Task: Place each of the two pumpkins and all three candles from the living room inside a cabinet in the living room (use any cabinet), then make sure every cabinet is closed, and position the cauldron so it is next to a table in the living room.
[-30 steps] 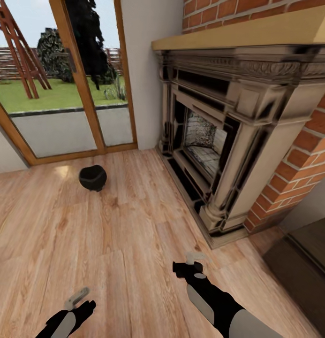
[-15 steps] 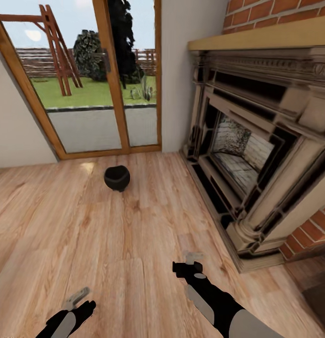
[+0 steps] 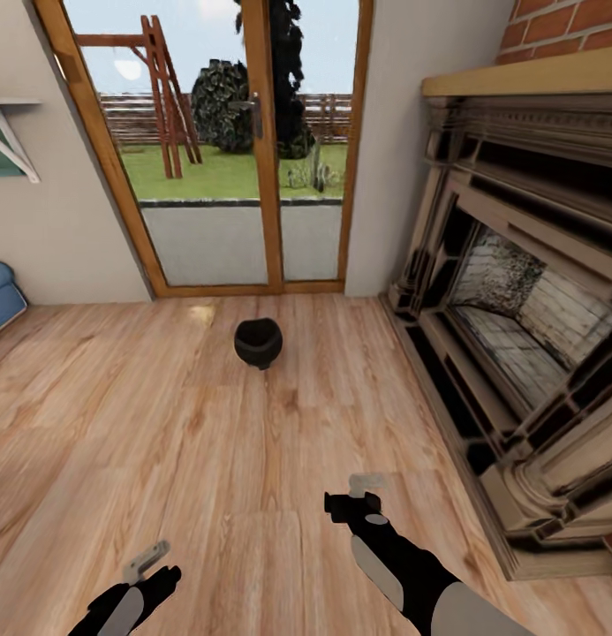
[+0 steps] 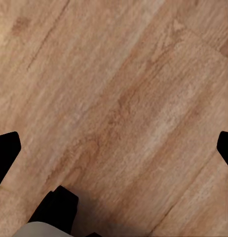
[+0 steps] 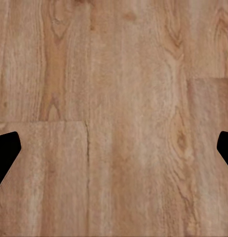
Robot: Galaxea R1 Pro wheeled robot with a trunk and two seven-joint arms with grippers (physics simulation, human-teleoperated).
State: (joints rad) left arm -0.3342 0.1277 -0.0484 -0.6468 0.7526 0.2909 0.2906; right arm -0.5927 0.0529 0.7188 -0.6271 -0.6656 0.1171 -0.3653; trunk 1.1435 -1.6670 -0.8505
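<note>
Both arms are held low and point forward over the wood floor. The left pincer sits at the end of a short black arm, tilted a bit inward. The right pincer is on a longer black and grey arm that reaches further ahead. In the wrist views, the two black tips of each pincer sit far apart at the edges, with bare floor between them. So both pincers are wide apart and hold nothing.

One cauldron stands upright on the floor. It is well ahead of both pincers, a little to the left of the right pincer and further from it than the left pincer is. It is round and black, with a wide mouth. The inside looks dark, and I cannot tell if anything is in it.

Past the cauldron is one glass door with a wood frame, and grass shows through it. One big fireplace is off to the right of the right pincer. One blue seat peeks in far to the left of the left pincer.
</note>
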